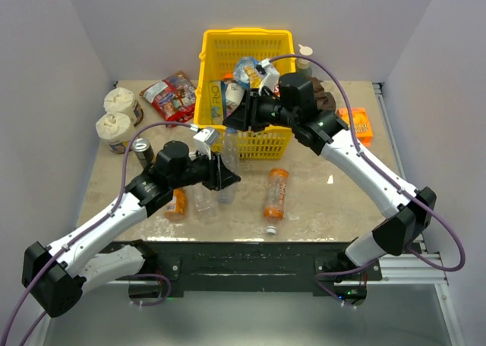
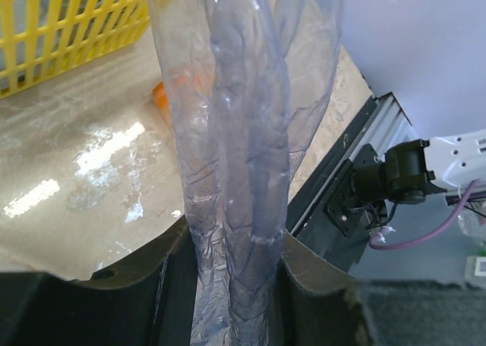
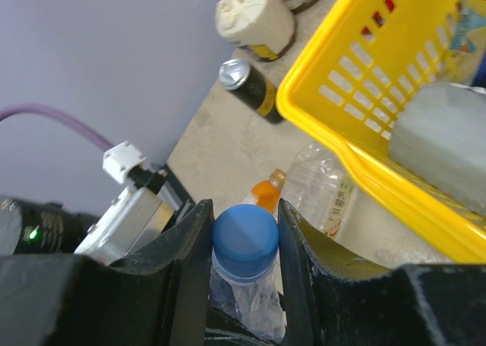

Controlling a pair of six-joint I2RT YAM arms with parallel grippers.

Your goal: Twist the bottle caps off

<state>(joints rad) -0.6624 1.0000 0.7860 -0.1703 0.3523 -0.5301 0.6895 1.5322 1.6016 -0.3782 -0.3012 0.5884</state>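
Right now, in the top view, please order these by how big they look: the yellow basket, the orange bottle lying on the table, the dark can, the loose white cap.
1. yellow basket
2. orange bottle
3. dark can, upright, so foreshortened
4. white cap

The cap [image 3: 244, 236] is plain blue, its bottle [image 2: 243, 133] clear and crinkled. At twelve o'clock the basket [image 1: 247, 50] is bright yellow lattice. The can [image 3: 254, 88] at nine o'clock is black with a yellow band; the table [image 1: 334, 202] is mottled beige.
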